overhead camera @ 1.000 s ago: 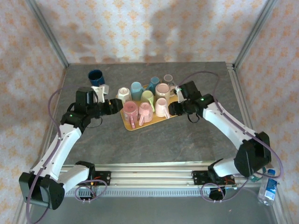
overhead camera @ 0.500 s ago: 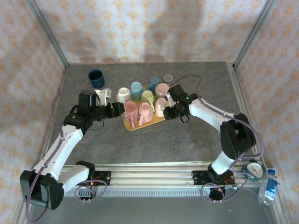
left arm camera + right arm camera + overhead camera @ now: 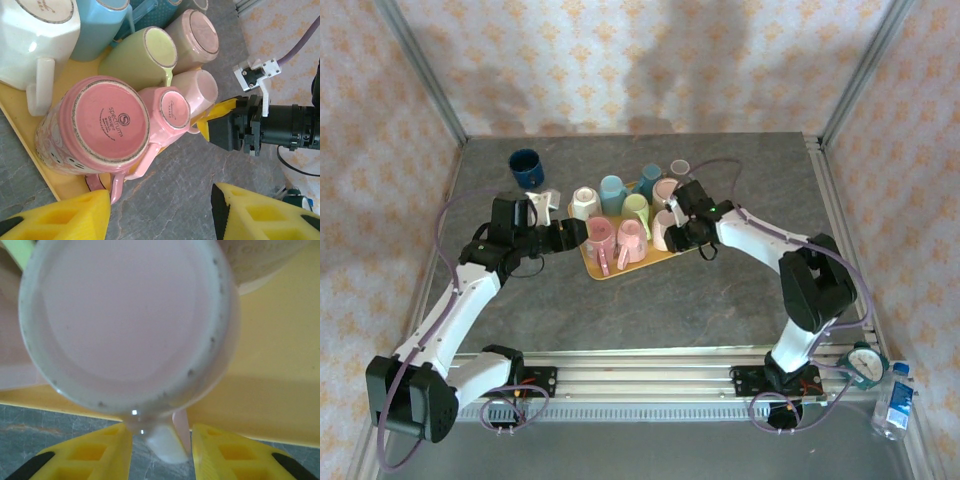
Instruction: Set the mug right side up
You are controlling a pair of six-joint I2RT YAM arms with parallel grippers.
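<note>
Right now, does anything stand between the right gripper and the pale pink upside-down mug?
Nothing visible does. The pale pink mug has its handle between the open fingers of the right gripper; the neighbouring mugs sit beyond it on the yellow tray.

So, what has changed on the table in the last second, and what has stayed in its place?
The right gripper moved left, up to the pale pink mug at the right corner of the tray. Its fingers now stand on either side of the handle; whether they grip it is unclear. The left gripper stayed nearly in place. Nothing was lifted; tray and mugs stayed put.
</note>
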